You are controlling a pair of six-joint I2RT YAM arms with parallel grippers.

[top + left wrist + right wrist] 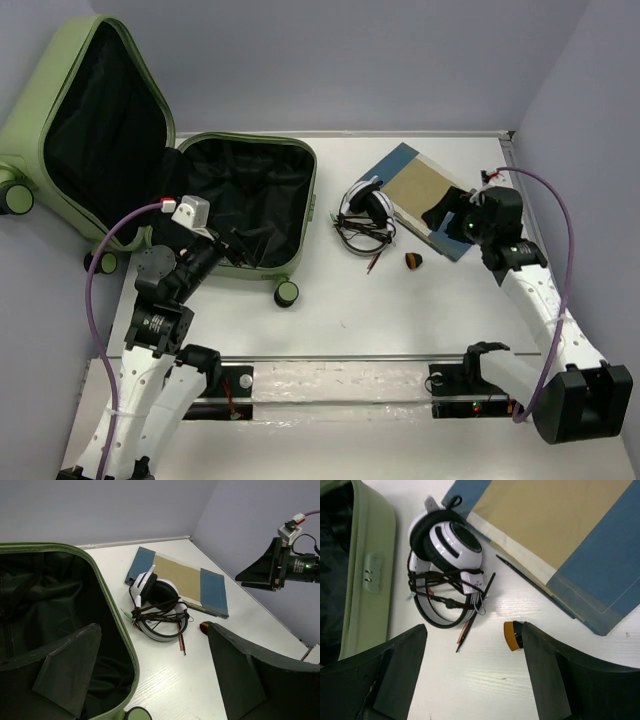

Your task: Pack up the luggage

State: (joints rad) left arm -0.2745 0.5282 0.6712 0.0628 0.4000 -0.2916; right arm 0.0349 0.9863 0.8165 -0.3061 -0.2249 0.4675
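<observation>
The luggage (238, 200) lies open at the left, its olive lid (95, 110) leaning back and black lining showing in both halves. My left gripper (222, 246) hovers open over the luggage (116, 645), with both fingers above the lining. My left gripper (155, 672) holds nothing. My right gripper (447, 215) hangs open above the table, by the near edge of a blue and tan book (425, 192). Nothing sits between the fingers of my right gripper (475, 667).
White headphones (365, 212) with a bundled black cable lie between the luggage and the book. A small orange and black object (413, 261) sits near them, beside my right finger (555, 670). A thin reddish stick (466, 630) lies by the headphones (447, 562). Walls close in at the back and right.
</observation>
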